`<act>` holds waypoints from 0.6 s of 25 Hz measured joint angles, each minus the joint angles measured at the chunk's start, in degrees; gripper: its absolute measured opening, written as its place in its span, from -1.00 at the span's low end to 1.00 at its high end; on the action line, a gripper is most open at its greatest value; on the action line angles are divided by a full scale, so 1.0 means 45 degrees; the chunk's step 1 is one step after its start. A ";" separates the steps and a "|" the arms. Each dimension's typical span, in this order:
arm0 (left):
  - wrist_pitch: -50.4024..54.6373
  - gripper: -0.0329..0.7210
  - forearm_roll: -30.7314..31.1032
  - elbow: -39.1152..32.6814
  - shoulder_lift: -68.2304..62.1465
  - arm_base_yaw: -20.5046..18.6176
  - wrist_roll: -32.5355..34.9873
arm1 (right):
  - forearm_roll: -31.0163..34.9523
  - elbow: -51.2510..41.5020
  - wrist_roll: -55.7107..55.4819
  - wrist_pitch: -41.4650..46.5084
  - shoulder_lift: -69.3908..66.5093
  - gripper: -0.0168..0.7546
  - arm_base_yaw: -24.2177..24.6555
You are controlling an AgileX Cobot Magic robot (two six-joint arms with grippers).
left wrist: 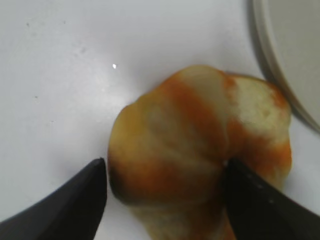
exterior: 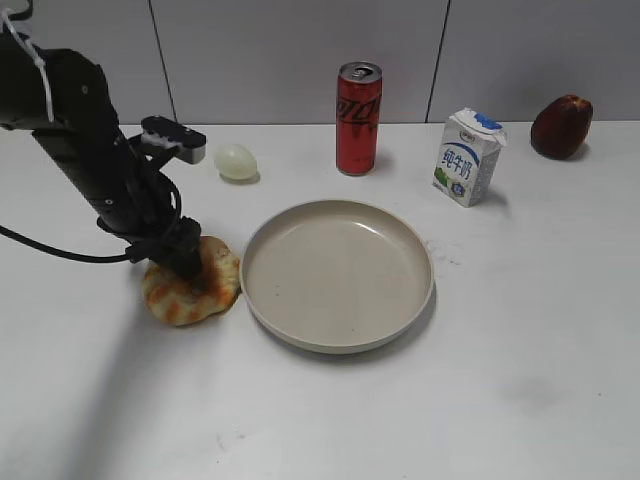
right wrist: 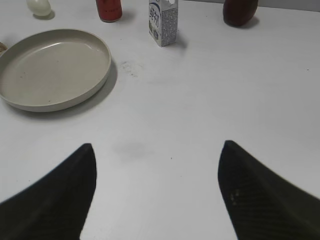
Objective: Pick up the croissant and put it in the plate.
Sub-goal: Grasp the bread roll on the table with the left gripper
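The croissant [exterior: 178,300] lies on the white table just left of the plate [exterior: 340,345]. It is a pale ring-shaped pastry with orange-brown streaks. My left gripper [exterior: 190,268] is down on it. In the left wrist view the croissant [left wrist: 190,135] sits between the fingers of the open left gripper [left wrist: 165,175]. The right finger touches it near the centre hole and the left finger stands a sliver off its edge. The plate's rim [left wrist: 295,60] shows at top right. My right gripper [right wrist: 157,150] is open and empty over bare table, with the plate [right wrist: 105,65] far to its left.
Along the back stand a pale egg [exterior: 237,161], a red drinks can [exterior: 358,117], a small milk carton [exterior: 468,157] and a dark red fruit [exterior: 561,126]. A black cable trails off the left arm to the table's left edge.
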State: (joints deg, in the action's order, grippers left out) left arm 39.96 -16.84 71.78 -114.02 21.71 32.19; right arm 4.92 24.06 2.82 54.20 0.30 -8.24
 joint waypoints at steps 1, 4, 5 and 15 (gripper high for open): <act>-0.0064 0.55 0.0002 0.0000 -0.0127 0.0000 0.0000 | 0.0000 0.0000 0.0000 0.0000 0.0000 0.52 0.0000; -0.0113 0.41 -0.0021 0.0080 -0.0270 0.0000 0.0000 | 0.0000 0.0000 0.0000 0.0000 0.0000 0.52 0.0000; -0.0113 0.28 -0.0021 0.0079 -0.0270 0.0000 0.0000 | 0.0000 0.0000 0.0000 0.0000 0.0000 0.52 0.0000; 0.0001 -0.52 -0.0005 0.0475 0.1036 0.0014 0.0000 | 0.0010 0.0000 0.0000 0.0000 0.0000 0.52 0.0000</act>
State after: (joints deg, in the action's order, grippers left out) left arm 39.97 -16.86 73.92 -109.36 21.77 32.19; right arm 4.96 24.06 2.82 54.20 0.30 -8.24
